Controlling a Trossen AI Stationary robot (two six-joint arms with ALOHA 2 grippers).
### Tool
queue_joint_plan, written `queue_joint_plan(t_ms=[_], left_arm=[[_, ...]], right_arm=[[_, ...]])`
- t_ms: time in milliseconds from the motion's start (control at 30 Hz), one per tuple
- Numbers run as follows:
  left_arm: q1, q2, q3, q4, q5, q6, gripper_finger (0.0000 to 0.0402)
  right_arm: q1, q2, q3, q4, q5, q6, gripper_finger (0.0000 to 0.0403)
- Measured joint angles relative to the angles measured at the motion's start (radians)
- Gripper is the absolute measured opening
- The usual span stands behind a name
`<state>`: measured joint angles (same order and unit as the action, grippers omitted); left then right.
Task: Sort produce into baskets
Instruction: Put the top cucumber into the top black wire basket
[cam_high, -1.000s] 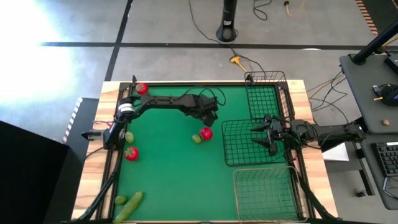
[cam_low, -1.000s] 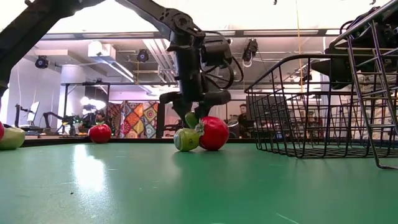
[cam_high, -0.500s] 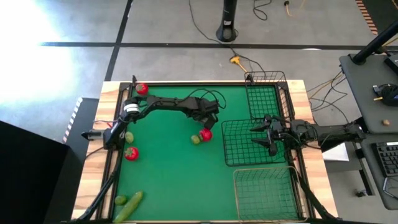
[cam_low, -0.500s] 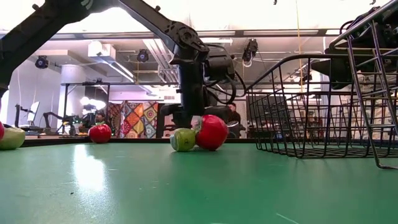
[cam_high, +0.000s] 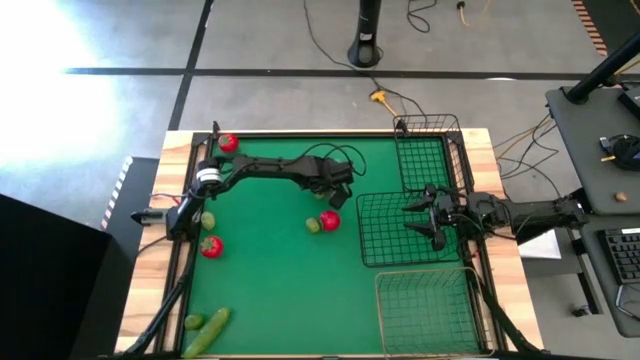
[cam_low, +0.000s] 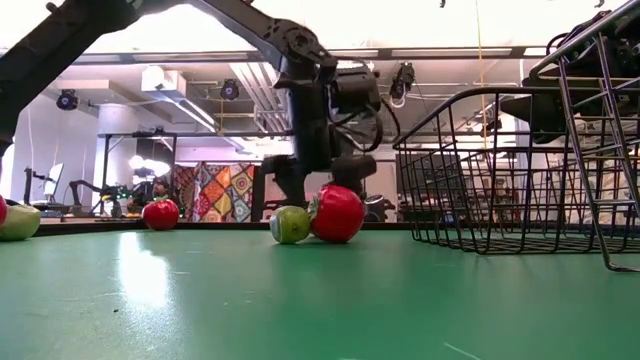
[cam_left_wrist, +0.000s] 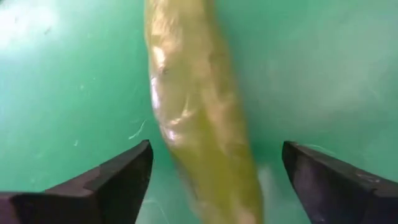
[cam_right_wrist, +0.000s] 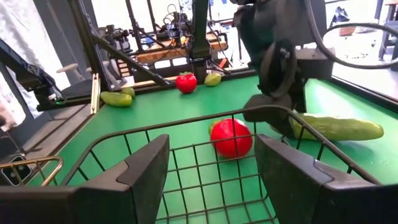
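Red fruit (cam_high: 329, 220) nudged left, glossy, green-topped

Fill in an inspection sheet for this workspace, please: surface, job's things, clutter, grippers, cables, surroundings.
Surface: green mat, wooden border.
Job's things: red fruit beside a yellow-green fruit mid-mat; cucumber under the left gripper; second cucumber and other pieces along the left edge; narrow basket, square basket and pale basket on the right, all empty.
Clutter: nothing seen.
Grippers: left gripper open, fingers either side of the cucumber; right gripper open above the square basket.
Cables: cables loose on the floor beyond the table.
Surroundings: stand base on the floor; keyboard on a desk at the right.
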<state>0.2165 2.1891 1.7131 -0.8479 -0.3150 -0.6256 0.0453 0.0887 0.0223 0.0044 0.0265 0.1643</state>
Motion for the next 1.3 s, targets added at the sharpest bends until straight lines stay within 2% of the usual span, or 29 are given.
queue_joint_plan(t_ms=[133, 467, 633, 867, 1300], left_arm=[[-0.025, -0.003, 0.077, -0.063, -0.018, 0.018, 0.0351], [-0.081, -0.004, 0.320, -0.327, -0.153, 0.034, 0.0352], [-0.106, -0.004, 0.425, -0.392, -0.229, 0.015, 0.0350], [-0.171, -0.006, 0.508, -0.454, -0.346, -0.014, 0.0334], [-0.295, -0.009, 0.610, -0.715, -0.487, -0.192, 0.0323]], right_arm=[[0.000, 0.000, 0.000, 0.000, 0.000, 0.000, 0.0228], [0.000, 0.000, 0.000, 0.000, 0.000, 0.000, 0.0228], [0.000, 0.000, 0.000, 0.000, 0.000, 0.000, 0.0228], [0.000, 0.000, 0.000, 0.000, 0.000, 0.000, 0.0228], [0.000, 0.000, 0.000, 0.000, 0.000, 0.000, 0.0228]])
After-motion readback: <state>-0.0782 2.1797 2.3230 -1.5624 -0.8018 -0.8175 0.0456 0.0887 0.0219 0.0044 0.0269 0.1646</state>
